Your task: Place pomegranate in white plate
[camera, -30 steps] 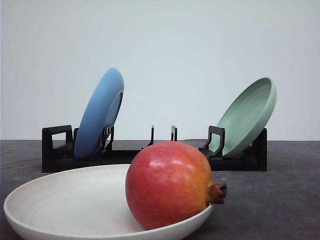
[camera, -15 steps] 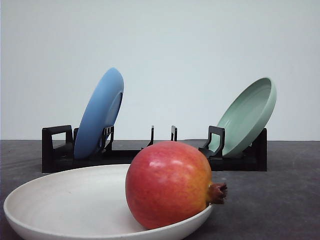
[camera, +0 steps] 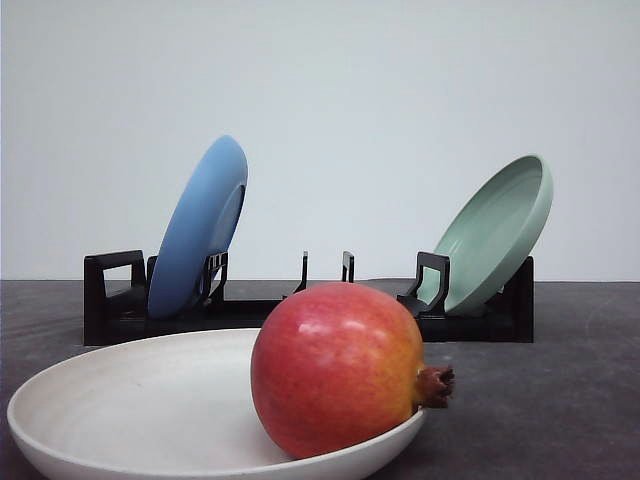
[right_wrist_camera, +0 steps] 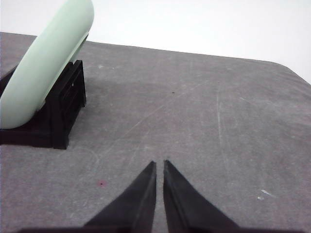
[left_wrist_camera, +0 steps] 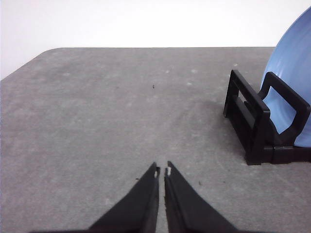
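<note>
Left hand: fingers pressed together with only a thin slit between the tips, nothing held. It hangs over bare grey desk. The near end of the black rack stands ahead and to one side in the left wrist view, with the blue plate leaning in it.

Right hand: fingers likewise closed to a thin slit, nothing held. It is over bare desk, with the other end of the rack ahead and to one side in the right wrist view, carrying the green plate, which is tilted.

Pomegranate: it lies in the white plate, on the plate's right part, against the rim. Its brown crown points right and reaches out past the rim. Neither hand touches it; both hands are apart from the fruit and the white plate.

In the front view, the white plate sits on the desk nearest the camera. The rack stands behind it, with the blue plate upright at its left end and the green plate leaning at its right end.
</note>
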Motion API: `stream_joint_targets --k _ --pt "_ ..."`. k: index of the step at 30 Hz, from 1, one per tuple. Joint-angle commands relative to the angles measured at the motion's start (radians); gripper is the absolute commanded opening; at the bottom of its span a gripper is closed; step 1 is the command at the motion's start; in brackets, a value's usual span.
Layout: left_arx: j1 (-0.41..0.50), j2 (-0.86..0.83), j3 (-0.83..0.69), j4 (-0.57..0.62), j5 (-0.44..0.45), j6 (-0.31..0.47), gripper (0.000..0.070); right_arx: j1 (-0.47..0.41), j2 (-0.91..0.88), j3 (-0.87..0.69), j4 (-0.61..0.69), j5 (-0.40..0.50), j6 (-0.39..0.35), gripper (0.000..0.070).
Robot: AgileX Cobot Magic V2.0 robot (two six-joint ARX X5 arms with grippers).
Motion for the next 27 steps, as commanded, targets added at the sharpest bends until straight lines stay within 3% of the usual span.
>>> stream_joint_targets --k 1,27 --pt "-0.001 -0.002 -0.011 0.000 0.002 -0.007 0.0000 0.001 -0.001 -0.004 0.008 0.001 0.013 0.0022" --pt "-0.001 -0.002 -0.011 0.000 0.002 -0.007 0.0000 0.001 -0.001 -0.004 0.008 0.000 0.013 0.0022"
